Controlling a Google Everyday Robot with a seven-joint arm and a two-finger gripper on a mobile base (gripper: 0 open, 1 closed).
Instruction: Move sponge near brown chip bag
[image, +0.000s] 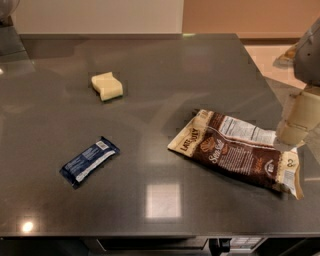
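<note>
The pale yellow sponge (107, 86) lies on the dark grey table (165, 70), left of centre and toward the back. The brown chip bag (239, 151) lies flat at the front right, with its nutrition label facing up. My gripper (296, 129) is at the right edge of the view, a cream-coloured end of the arm that hangs just above the bag's right end. It is far from the sponge, which sits free with nothing touching it.
A dark blue wrapped bar (89, 161) lies at the front left of the table. The table's front edge runs along the bottom of the view. A white wall and a tan floor lie beyond the far edge.
</note>
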